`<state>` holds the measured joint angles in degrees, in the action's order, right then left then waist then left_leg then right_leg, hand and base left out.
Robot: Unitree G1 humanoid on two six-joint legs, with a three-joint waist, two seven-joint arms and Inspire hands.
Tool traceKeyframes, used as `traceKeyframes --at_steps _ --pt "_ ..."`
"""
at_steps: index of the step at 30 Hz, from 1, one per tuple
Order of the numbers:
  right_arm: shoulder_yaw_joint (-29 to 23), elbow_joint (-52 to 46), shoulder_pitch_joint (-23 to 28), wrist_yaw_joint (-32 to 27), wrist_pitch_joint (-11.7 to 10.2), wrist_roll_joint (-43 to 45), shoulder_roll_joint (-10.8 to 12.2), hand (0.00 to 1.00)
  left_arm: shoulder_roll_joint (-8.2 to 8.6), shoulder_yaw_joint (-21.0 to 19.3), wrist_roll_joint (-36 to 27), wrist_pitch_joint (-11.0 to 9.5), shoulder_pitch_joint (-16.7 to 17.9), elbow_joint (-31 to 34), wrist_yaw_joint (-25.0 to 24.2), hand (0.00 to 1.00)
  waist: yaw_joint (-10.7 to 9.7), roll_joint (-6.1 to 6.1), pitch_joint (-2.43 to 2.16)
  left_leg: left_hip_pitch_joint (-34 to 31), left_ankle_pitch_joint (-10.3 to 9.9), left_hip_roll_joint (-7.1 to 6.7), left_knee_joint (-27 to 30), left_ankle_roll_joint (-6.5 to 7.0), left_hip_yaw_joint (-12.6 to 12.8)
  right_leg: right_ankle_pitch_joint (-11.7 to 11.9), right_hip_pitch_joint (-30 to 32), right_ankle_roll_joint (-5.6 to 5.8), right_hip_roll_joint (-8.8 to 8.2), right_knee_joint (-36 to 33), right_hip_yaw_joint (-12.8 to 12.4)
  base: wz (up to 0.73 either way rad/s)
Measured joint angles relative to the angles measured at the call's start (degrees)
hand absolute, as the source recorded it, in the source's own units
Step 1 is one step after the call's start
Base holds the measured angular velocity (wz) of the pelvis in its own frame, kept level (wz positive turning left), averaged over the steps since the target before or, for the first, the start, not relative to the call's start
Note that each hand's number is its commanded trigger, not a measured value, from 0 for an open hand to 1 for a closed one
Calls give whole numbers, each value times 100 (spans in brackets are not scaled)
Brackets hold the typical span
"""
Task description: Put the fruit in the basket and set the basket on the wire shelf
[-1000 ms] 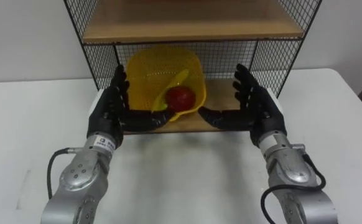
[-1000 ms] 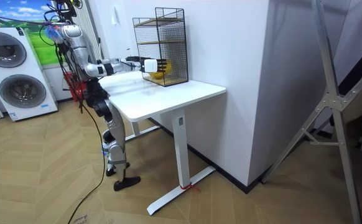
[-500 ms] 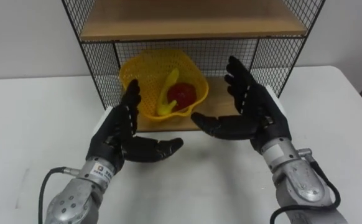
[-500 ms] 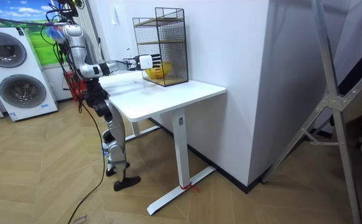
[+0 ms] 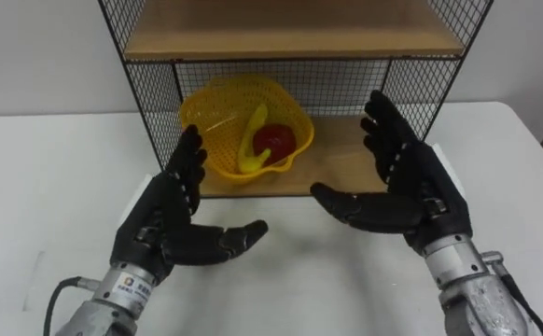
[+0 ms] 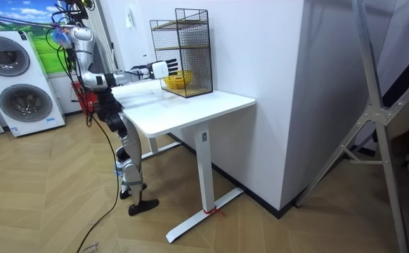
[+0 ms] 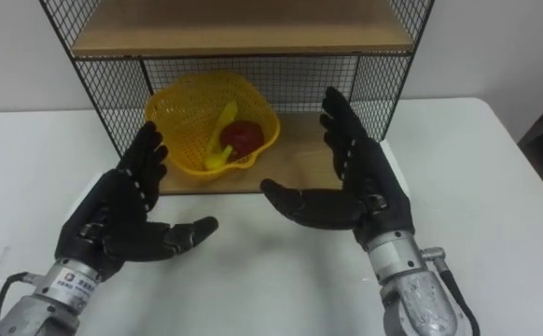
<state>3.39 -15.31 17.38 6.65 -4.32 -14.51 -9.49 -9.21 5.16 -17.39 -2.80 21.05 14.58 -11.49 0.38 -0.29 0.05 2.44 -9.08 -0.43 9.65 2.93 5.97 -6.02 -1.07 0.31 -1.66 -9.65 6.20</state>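
On wire shelf (image 5: 411,93), basket (image 5: 206,121) with fruit (image 5: 276,140); left hand (image 5: 164,219), right hand (image 5: 416,191) splayed.

My left hand (image 5: 164,219) and right hand (image 5: 407,182) raised, palms facing each other, fingers straight and spread, holding nothing.

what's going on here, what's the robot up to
The robot stands at the white table, facing the wire shelf. The yellow basket, holding a red fruit and a banana, sits on the shelf's lower board. The left hand and right hand are both open and empty, held apart over the table in front of the shelf.
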Motion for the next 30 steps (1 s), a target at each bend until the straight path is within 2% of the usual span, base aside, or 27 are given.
traceKeyframes --at_steps 3,5,8,12,16,19,21,23,28,30 --pt "-35 -19 84 -73 -7 -78 -4 0 -58 -16 -66 -54 18 0 12 0 -17 5 -4 -5 -3 -4 6 0 -8 -15 6 2 -8 0 5 0" --pt "-57 -27 95 -181 -140 -63 -4 0 -60 -61 -158 -226 17 30 93 0 -31 15 -8 -41 -3 -8 14 0 -35 -13 30 0 -12 0 27 4" --pt "-277 -48 100 -307 -268 -61 -3 0 -40 -237 -569 -373 16 142 141 0 -20 34 -16 -94 1 -13 18 1 -61 3 93 -11 -11 -16 38 3" --pt "-621 -134 98 -716 -356 0 -43 0 -67 -628 -1007 -391 18 314 241 0 9 87 -18 -137 2 -12 15 0 -67 19 129 -17 -9 -7 47 0" --pt "-770 -185 99 -1024 -402 145 -127 0 -93 -998 -1076 -398 17 557 306 0 21 123 -35 -179 3 -8 21 -3 -66 26 165 -21 6 -14 15 0" --pt "-1042 -387 155 -1262 -462 241 -152 0 -42 -1587 -1190 -529 -13 818 598 0 74 166 -35 -189 5 -5 19 -6 -67 31 173 -24 11 -11 8 0" --pt "-1498 -579 191 -1578 -595 378 -122 0 -19 -2235 -1230 -755 -23 1037 976 0 141 186 -43 -178 8 -9 -2 -9 -79 29 177 -22 6 -10 16 0" --pt "-1837 -632 176 -1830 -719 380 -124 0 -10 -2632 -1234 -927 -29 1097 1239 0 173 192 -48 -167 9 -10 -2 -9 -81 27 167 -20 6 -11 15 0" --pt "-2539 -644 143 -2730 -826 579 -130 0 -2 -3421 -1227 -1061 -29 1177 2006 0 182 178 -44 -81 5 -25 -7 -11 -117 -74 107 48 -6 -26 20 3" --pt "-2902 -643 118 -3287 -897 559 -134 0 -3 -3762 -1250 -1142 -29 1176 2342 0 176 163 -49 -81 -1 -26 -6 -21 -135 -92 108 63 -7 -29 32 0"
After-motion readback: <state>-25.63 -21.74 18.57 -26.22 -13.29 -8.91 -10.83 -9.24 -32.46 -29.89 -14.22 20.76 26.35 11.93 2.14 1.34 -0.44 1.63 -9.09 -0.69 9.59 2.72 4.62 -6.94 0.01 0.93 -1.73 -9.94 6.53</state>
